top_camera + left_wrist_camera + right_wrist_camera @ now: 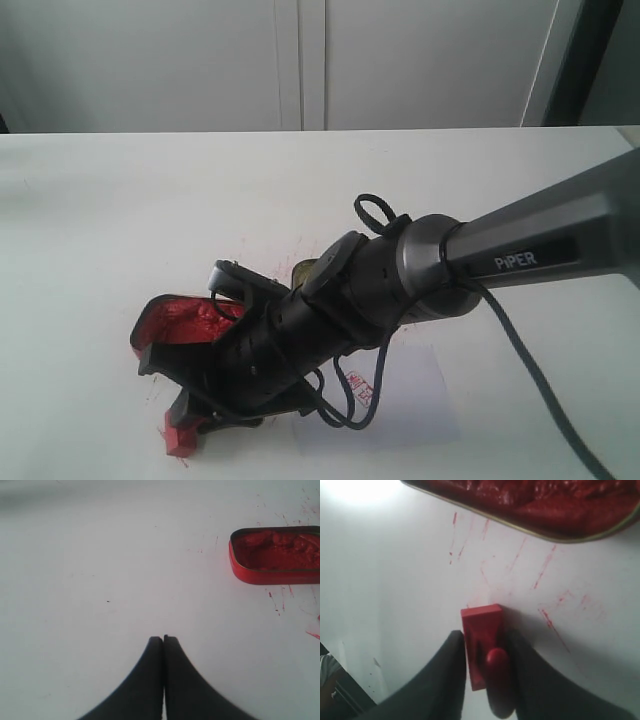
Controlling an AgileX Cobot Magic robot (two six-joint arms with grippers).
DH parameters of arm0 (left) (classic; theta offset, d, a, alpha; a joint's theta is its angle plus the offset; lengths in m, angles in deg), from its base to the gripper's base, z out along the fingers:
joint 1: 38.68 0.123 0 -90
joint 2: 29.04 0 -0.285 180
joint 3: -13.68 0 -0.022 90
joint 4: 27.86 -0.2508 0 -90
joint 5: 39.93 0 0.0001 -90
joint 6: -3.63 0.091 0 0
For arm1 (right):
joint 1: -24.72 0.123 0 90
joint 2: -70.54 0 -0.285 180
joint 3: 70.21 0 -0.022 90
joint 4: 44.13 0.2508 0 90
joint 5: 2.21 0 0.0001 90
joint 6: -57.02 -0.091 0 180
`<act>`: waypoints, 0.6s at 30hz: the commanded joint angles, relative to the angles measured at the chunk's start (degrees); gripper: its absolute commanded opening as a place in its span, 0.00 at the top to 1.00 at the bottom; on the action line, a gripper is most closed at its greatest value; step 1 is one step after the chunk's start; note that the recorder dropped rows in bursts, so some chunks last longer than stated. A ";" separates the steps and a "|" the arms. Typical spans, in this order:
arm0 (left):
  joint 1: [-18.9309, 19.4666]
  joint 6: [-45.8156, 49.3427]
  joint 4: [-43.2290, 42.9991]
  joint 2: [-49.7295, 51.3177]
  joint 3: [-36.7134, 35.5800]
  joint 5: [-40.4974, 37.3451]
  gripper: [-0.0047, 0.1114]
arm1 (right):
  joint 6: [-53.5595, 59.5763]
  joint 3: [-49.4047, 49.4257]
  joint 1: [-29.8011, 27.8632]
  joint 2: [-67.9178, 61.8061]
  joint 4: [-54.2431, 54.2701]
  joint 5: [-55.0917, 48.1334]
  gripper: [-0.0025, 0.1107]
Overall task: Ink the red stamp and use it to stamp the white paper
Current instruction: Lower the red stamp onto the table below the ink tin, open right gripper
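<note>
At 7 o'clock in the exterior view, the right gripper (190, 410) reaches across to the red stamp (180, 435) on the bench (120, 200), at 6 o'clock of the red tin (185, 322), with the white paper (420, 400) at its 3 o'clock. Only the right wrist view shows fingers (452, 670) open on both sides of the stamp. Only the left wrist view shows the left gripper (163, 639), fingers pressed together and empty.

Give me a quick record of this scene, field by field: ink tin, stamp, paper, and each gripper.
ink tin: red, open, lumpy paste inside
stamp: red, on the table near the ink tin
paper: white, bears a red mark
right gripper: jaws either side of the stamp, grip unclear
left gripper: jaws shut, empty
</note>
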 commanded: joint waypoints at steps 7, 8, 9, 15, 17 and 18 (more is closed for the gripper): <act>0.15 0.03 0.23 -0.23 -0.22 0.06 0.96 | -0.04 -0.02 0.14 1.11 -0.82 -0.01 0.54; 0.15 0.03 0.23 -0.23 -0.22 0.06 0.96 | -0.04 -0.02 0.14 1.11 -0.91 -0.01 0.53; 0.15 0.03 0.23 -0.23 -0.22 0.06 0.96 | -0.04 -0.02 0.14 1.14 -0.91 -0.01 0.53; 0.15 0.03 0.23 -0.23 -0.22 0.06 0.96 | -0.04 -0.02 0.14 1.14 -1.45 -0.01 0.53; 0.15 0.03 0.23 -0.23 -0.22 0.06 0.96 | -0.27 -0.02 0.14 1.14 -2.04 -0.01 0.53; 0.15 0.03 0.23 -0.23 -0.22 0.06 0.96 | -0.55 -0.02 0.14 1.14 -2.58 0.10 0.53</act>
